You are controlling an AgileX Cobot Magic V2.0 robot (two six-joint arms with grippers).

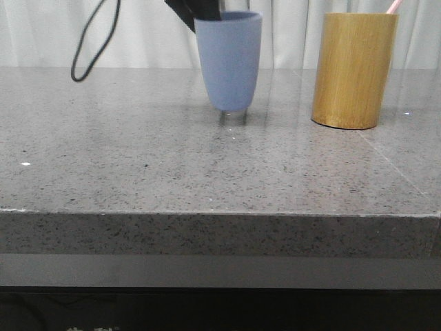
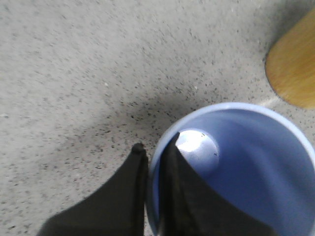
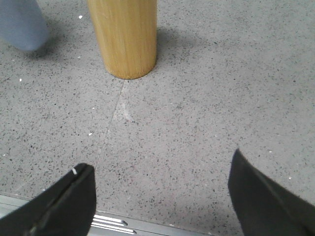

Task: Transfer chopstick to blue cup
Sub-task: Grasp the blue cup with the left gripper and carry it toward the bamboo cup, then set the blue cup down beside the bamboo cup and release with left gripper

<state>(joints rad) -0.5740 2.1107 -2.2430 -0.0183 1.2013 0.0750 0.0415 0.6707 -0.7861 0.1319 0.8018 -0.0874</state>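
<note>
The blue cup (image 1: 229,61) hangs upright just above the back middle of the table, its base off the top. My left gripper (image 1: 203,10) comes down from above and is shut on the cup's rim (image 2: 156,162), one finger inside and one outside. The cup's inside (image 2: 246,162) holds nothing. A pale pink chopstick tip (image 1: 393,6) sticks out of the yellow-brown bamboo holder (image 1: 354,69) at the back right. My right gripper (image 3: 160,162) is open and empty over bare table, on the near side of the holder (image 3: 125,37).
A black cable loop (image 1: 93,41) hangs at the back left. The table's front edge with a metal strip (image 3: 113,223) lies just below my right fingers. The blue cup also shows in the right wrist view (image 3: 22,24).
</note>
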